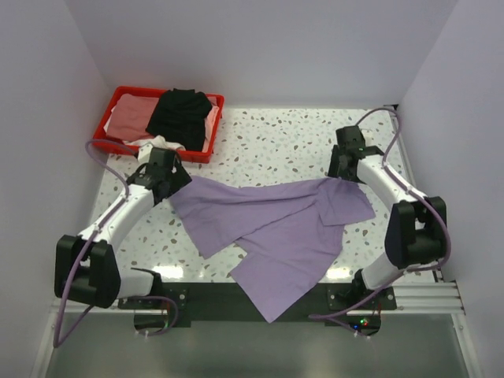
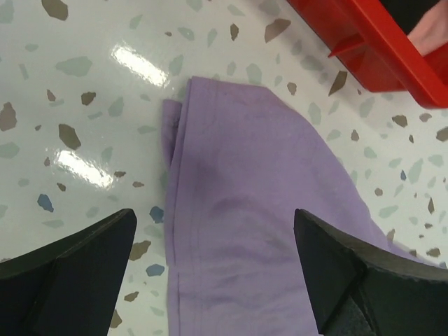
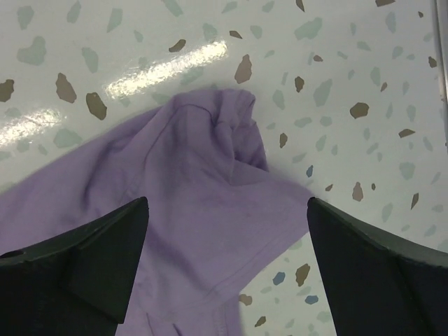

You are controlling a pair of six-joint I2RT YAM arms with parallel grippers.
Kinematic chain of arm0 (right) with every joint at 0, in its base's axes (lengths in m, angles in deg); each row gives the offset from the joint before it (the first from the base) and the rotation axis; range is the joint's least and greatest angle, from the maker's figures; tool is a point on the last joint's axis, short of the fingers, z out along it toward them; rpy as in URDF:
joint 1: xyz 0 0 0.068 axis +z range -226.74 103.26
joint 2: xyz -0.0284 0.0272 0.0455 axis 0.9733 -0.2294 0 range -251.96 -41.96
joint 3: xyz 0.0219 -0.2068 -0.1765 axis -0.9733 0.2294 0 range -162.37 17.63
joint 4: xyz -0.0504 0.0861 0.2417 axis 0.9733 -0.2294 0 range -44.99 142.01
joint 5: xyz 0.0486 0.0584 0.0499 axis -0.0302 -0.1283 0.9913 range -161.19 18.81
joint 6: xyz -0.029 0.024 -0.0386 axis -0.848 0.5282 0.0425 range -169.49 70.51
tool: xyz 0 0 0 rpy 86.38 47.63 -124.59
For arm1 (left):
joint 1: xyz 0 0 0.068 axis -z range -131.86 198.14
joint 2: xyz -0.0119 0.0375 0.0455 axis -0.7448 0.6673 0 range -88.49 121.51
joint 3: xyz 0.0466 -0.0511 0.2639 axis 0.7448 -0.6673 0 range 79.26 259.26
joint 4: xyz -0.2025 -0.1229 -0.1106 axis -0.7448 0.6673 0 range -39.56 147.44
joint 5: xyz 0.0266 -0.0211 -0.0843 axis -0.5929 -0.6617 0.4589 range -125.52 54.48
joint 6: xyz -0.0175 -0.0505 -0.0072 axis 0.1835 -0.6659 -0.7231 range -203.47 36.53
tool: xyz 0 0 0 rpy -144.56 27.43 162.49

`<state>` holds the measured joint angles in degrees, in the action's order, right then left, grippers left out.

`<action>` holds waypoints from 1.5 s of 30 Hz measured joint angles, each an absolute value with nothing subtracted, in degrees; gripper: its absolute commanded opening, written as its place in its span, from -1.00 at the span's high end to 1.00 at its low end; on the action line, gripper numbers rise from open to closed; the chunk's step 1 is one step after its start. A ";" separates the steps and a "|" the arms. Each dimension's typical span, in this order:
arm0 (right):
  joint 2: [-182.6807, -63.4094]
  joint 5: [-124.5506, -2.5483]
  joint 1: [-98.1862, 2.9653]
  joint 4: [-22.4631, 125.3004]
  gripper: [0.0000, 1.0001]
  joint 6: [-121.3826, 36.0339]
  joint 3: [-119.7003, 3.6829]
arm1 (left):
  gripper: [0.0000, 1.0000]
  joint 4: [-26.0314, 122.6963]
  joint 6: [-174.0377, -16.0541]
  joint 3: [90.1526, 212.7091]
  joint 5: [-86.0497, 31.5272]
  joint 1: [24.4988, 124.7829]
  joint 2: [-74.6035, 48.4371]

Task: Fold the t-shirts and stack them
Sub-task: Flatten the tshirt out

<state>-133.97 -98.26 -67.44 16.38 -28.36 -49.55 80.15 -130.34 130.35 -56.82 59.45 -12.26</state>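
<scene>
Red tray [image 1: 108, 118] of clothes at far left, left tool [image 2: 215, 217] wide open over the left end of the purple t-shirt [image 1: 276, 228], holding nothing, t-shirt lying rumpled across the worktop [image 1: 276, 142], right tool [image 3: 227, 203] wide open over its right end, also empty.

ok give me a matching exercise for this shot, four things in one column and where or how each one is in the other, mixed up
Things:
1. purple t-shirt
2. red bin
3. black garment
4. left gripper

Places or states:
a. piled on top inside the bin
b. at the far left corner of the table
c. spread across the middle of the table
d. open, over one end of the shirt

Pairs: 1-c, 2-b, 3-a, 4-d
</scene>
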 measured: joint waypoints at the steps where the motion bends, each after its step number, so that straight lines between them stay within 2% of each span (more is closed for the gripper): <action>1: -133.49 -98.85 -67.44 16.11 -0.98 -27.97 -49.51 | -1.00 79.93 -130.27 129.63 -55.64 59.45 -13.31; 5: -126.93 -100.34 -67.44 16.90 -0.98 -25.50 -47.13 | -1.00 78.60 -130.40 121.87 -49.81 61.22 -22.69; 9: -118.37 -100.60 -67.46 17.23 -0.98 -22.92 -41.88 | -1.00 78.56 -132.74 113.57 -46.07 74.07 -31.04; 12: -115.02 -100.10 -67.48 17.29 -0.98 -21.79 -39.26 | -1.00 81.02 -137.09 110.16 -45.13 82.18 -31.34; 17: -112.40 -98.98 -67.48 17.60 -0.98 -21.09 -36.61 | -0.95 85.33 -141.64 107.16 -45.22 85.51 -32.61; 21: -110.80 -98.98 -67.48 17.62 -0.98 -20.87 -36.18 | -0.74 86.18 -142.01 107.07 -44.15 86.25 -32.15; 22: -110.37 -99.20 -67.48 17.80 -0.98 -20.63 -35.93 | -0.61 86.10 -141.90 107.05 -43.69 86.36 -31.50; 25: -109.12 -100.56 -67.48 17.71 -0.98 -20.08 -34.82 | -0.39 85.51 -140.70 107.05 -41.54 86.60 -27.41; 29: -108.09 -101.54 -67.48 17.21 -0.98 -19.88 -34.03 | -0.22 84.81 -139.50 109.26 -40.56 87.08 -22.99; 33: -106.23 -101.71 -67.48 17.23 -0.98 -19.88 -33.01 | 0.04 84.50 -138.80 110.79 -40.17 87.54 -20.07; 43: -105.25 -101.78 -67.48 17.29 -0.97 -19.86 -32.48 | 0.21 85.18 -137.33 114.05 -41.15 92.39 -14.91; 44: -105.25 -101.80 -67.48 17.34 -0.98 -19.86 -32.48 | 0.30 85.61 -137.33 114.79 -41.37 92.94 -13.84; 45: -105.25 -101.80 -67.48 17.32 -0.98 -19.86 -32.48 | 0.74 86.16 -137.35 115.53 -41.81 93.42 -12.79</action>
<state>-105.25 -101.80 -67.48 17.32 -19.86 -32.48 86.16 -137.35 115.53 -41.81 93.42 -12.79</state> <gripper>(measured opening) 0.986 0.382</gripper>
